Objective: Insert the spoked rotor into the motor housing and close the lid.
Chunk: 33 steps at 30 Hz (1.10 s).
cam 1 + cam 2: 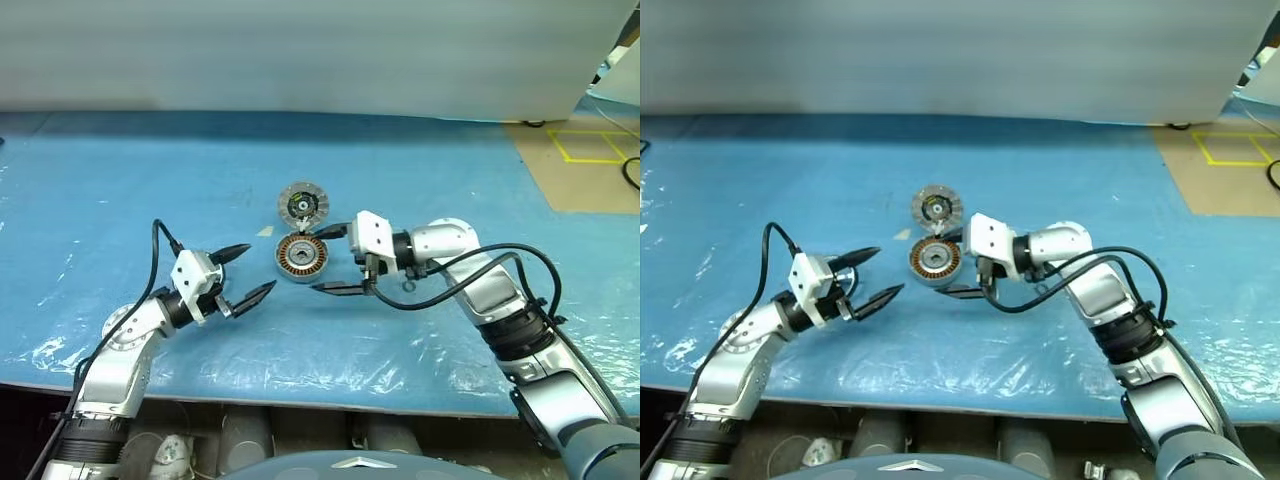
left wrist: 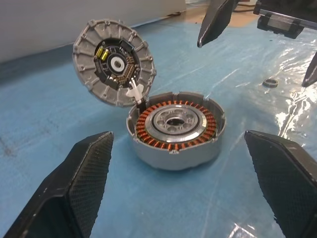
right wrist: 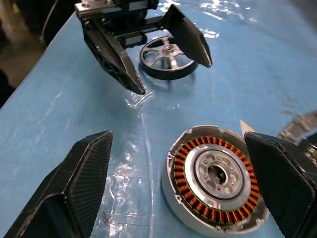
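The motor housing (image 1: 301, 257) stands mid-table, its copper windings ringing a silver hub. Propped up at the housing's far rim is the lid (image 1: 303, 205), which shows a dark inner face with electronics (image 2: 115, 62). My left gripper (image 1: 258, 268) is open, a short way left of the housing and pointing at it. From the right, my open right gripper (image 1: 322, 260) has a finger on each side of the housing's right edge, not touching it. The spoked rotor (image 3: 168, 59) lies flat on the table under the left gripper.
A shiny blue plastic sheet covers the table (image 1: 420, 180); its front edge (image 1: 300, 400) runs close below my arms. A small metal ring (image 2: 270, 82) lies on the sheet near the right gripper. A grey wall stands behind, with tan floor and yellow tape (image 1: 590, 150) at far right.
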### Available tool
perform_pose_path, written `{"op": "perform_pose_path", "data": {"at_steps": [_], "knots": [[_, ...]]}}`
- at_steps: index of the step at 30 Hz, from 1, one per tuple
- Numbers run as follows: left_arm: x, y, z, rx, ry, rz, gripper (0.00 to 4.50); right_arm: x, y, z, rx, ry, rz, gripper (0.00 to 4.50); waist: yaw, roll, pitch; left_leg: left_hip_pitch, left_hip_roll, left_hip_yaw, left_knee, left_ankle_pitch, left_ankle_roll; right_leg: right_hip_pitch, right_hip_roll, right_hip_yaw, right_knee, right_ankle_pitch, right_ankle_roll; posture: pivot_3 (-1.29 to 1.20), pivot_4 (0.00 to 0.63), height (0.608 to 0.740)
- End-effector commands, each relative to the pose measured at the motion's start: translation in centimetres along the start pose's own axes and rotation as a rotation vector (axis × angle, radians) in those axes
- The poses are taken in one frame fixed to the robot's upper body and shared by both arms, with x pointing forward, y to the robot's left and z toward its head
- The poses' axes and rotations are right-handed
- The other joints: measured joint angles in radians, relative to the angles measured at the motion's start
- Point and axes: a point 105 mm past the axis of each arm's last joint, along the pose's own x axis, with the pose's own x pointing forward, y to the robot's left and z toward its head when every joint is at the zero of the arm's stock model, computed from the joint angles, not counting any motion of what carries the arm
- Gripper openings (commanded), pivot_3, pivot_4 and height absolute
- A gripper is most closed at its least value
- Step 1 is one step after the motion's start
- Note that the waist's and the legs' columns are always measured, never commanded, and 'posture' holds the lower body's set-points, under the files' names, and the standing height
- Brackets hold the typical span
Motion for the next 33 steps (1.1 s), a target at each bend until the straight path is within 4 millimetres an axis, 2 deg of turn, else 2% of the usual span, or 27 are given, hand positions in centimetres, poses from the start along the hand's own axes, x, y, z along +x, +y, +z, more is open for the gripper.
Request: {"op": "perform_pose_path", "data": {"at_steps": [1, 5, 10, 14, 19, 23, 28, 33], "knots": [[-0.5, 0.0, 1.4, 0.055, -0.035, 0.021, 4.47, 1.2, 0.4, -1.0, -0.094, 0.062, 0.074, 4.47, 0.003, 0.000, 0.000, 0.000, 0.000, 0.000, 0.000, 0.000, 0.000, 0.000, 0.000, -0.001, 0.000, 0.000, 0.000, 0.00, 0.150, 0.740], [-1.0, -0.1, 1.4, 0.054, -0.029, 0.051, 4.47, 2.3, 0.7, -2.2, -0.160, 0.112, 0.129, 4.47, 0.000, 0.000, 0.000, -0.001, 0.000, 0.000, 0.000, 0.000, 0.000, -0.001, 0.000, -0.001, 0.000, 0.000, 0.000, 0.00, 0.150, 0.740], [-1.4, -0.3, 1.3, 0.055, -0.020, 0.071, 4.47, 3.3, 0.4, -2.7, -0.207, 0.127, 0.129, 4.47, -0.002, 0.000, 0.000, -0.001, 0.001, 0.000, 0.000, 0.000, 0.000, -0.001, 0.000, 0.000, 0.001, 0.000, -0.001, 0.00, 0.150, 0.740], [-1.4, -0.4, 1.4, 0.055, -0.018, 0.078, 4.50, 3.5, -0.1, -2.9, -0.244, 0.149, 0.119, 3.21, -0.002, 0.000, 0.000, -0.001, 0.000, 0.000, 0.001, 0.000, 0.001, -0.001, 0.000, 0.000, 0.002, 0.000, -0.001, 0.00, 0.150, 0.740], [-1.4, -0.4, 1.3, 0.055, -0.017, 0.085, 4.50, 3.7, -0.6, -3.0, -0.283, 0.170, 0.105, 1.32, -0.002, 0.000, 0.000, -0.001, 0.001, 0.000, 0.001, 0.000, 0.001, -0.001, 0.000, 0.000, 0.002, -0.001, -0.001, 0.00, 0.150, 0.740], [-1.3, -0.3, 1.3, 0.057, -0.018, 0.086, 4.50, 3.7, -1.0, -2.8, -0.300, 0.175, 0.090, 0.02, -0.002, 0.000, 0.000, -0.001, 0.001, 0.000, 0.001, 0.000, 0.001, -0.001, 0.000, 0.000, 0.002, -0.001, -0.001, 0.00, 0.150, 0.740], [-1.3, -0.2, 1.4, 0.063, -0.018, 0.086, 4.50, 3.7, -1.2, -2.5, -0.330, 0.178, 0.075, 0.02, -0.002, 0.000, 0.000, -0.001, 0.001, 0.000, 0.001, 0.000, 0.001, -0.001, 0.000, 0.000, 0.003, -0.001, -0.001, 0.00, 0.150, 0.740], [-1.2, -0.3, 1.5, 0.062, -0.020, 0.079, 4.50, 3.4, 1.2, -2.3, -0.225, 0.167, 0.172, 0.02, 0.000, 0.000, 0.000, -0.001, 0.001, 0.000, 0.001, 0.000, 0.001, -0.001, 0.000, 0.000, 0.003, -0.001, -0.001, 0.00, 0.150, 0.740]]}}
